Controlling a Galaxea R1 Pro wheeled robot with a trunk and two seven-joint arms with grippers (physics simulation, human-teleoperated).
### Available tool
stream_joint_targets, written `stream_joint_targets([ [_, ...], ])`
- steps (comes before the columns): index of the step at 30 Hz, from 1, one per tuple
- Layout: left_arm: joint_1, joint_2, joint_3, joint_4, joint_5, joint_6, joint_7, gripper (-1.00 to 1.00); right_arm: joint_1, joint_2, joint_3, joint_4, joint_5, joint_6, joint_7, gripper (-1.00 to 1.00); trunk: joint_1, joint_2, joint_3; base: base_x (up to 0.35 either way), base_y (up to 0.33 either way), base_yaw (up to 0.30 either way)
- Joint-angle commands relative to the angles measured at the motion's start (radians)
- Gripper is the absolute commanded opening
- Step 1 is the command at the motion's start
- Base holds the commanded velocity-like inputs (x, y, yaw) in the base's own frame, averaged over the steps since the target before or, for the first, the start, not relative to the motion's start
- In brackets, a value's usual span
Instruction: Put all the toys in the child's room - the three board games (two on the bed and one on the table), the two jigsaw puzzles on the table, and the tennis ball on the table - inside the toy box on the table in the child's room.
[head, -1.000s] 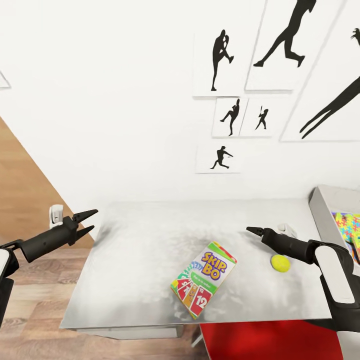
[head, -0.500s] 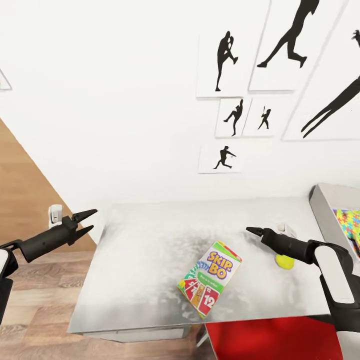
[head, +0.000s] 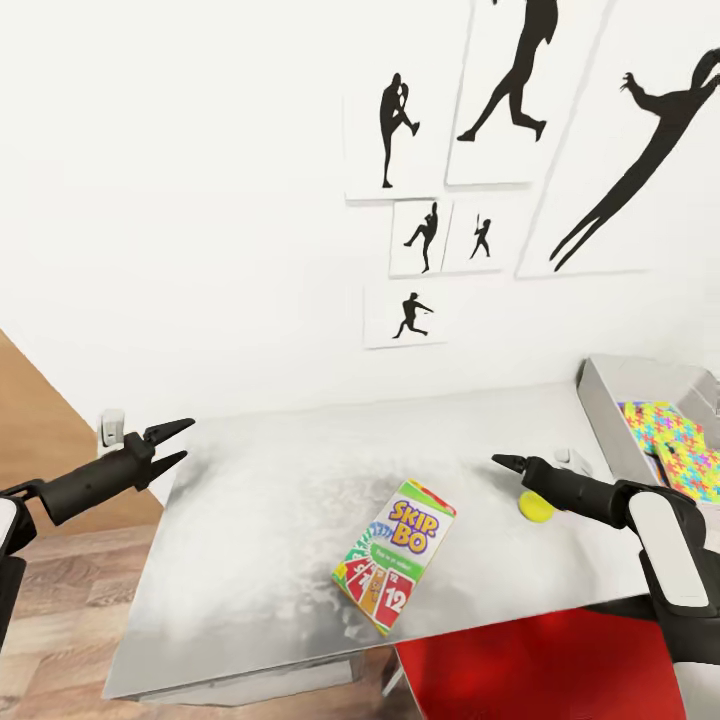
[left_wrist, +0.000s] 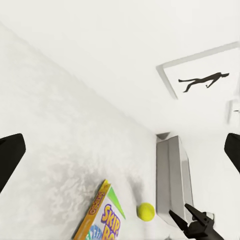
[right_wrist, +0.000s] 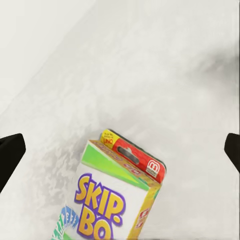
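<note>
Both grippers empty, jaws spread: left gripper off tabletop edge, right gripper above tennis ball. Skip-Bo box flat mid-tabletop. Toy box at right holds puzzles. Likely staging for pickup.

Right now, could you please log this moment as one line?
left hand open | right hand open | Skip-Bo box, tennis ball on table

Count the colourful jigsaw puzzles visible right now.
2: both colourful jigsaw puzzles lie inside the grey toy box at the table's right end, one behind the other. More may be hidden beyond the frame.
</note>
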Motion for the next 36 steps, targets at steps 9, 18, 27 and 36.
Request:
stream_joint_targets([
  [9, -0.001, 0.0, 0.001, 0.001, -0.011, 0.004, -0.004, 1.0, 0.001, 0.004, 0.011, -0.004, -0.007, 0.005, 0.001, 1.0, 0.001, -0.002, 0.009, 0.0, 0.001, -0.18],
  [18, 0.0, 0.0, 0.003, 0.003, -0.015, 0.004, -0.002, 1.0, 0.001, 0.033, 0.077, 0.001, -0.006, 0.005, -0.002, 1.0, 0.001, -0.002, 0.021, 0.0, 0.0, -0.153],
  [27, 0.006, 0.0, 0.015, 0.003, -0.016, 0.003, -0.001, 1.0, 0.0, 0.065, 0.137, 0.003, -0.005, 0.005, -0.028, 1.0, 0.001, -0.002, 0.035, 0.0, 0.0, -0.12],
  [36, 0.008, 0.0, 0.017, 0.003, -0.017, 0.003, 0.0, 1.0, 0.0, 0.072, 0.152, 0.004, -0.004, 0.005, -0.033, 1.0, 0.001, -0.002, 0.048, 0.0, 0.0, -0.052],
])
